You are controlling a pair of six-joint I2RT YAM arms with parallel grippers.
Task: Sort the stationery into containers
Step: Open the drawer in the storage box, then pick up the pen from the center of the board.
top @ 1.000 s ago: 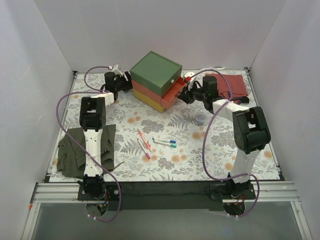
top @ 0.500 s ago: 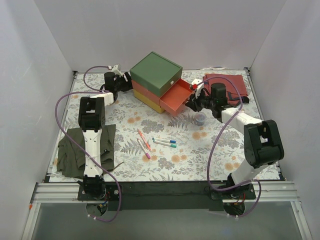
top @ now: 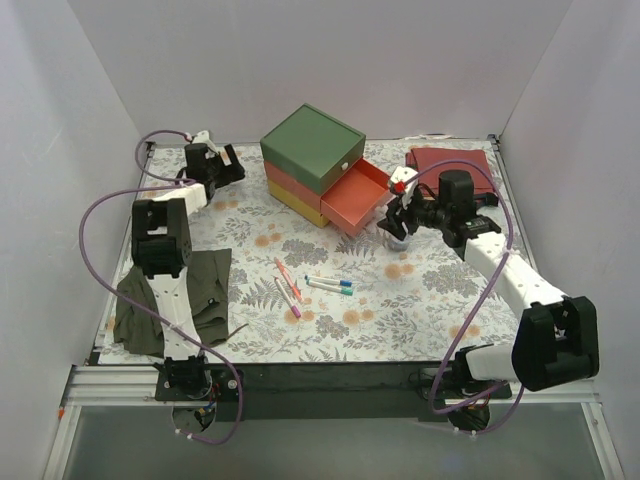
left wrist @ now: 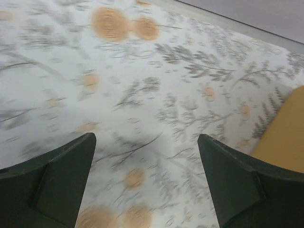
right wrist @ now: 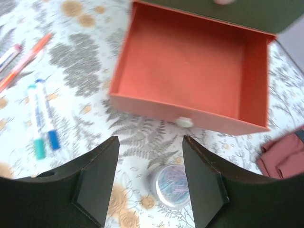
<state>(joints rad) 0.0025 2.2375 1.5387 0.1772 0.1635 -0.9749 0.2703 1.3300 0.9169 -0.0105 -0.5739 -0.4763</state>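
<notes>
With its jaws spread wide and nothing between them, the right gripper (top: 399, 208) hangs above a small round tin (right wrist: 172, 184) that sits on the floral table (top: 440, 290) just in front of the red drawer (right wrist: 190, 71). The drawer is pulled well out of the stack and shows a bare floor. The tin lies near the drawer's white knob (right wrist: 184, 122) without touching it, and holds what look like coloured clips. The green drawer (top: 312, 143) on top and the yellow drawer (top: 298, 203) at the bottom appear closed. Toward the middle of the table, well apart from the box, lie a red pen (top: 284, 273), a pink pen (top: 289, 298) and two white pens (top: 330, 284), none yet sorted. At the far left the left gripper (left wrist: 146, 142) is also open and empty over bare table, with a corner of the yellow drawer at the edge of its view. The sorting looks barely begun, and the step in hand seems to be backing away from the open drawer. Sorting a pen into it would call for a straight descent so the fingers straddle the pen, a firm close, then a lift high enough to clear the drawer's front wall before release. The pen's smooth round side may slip if the grip lands off centre.
</notes>
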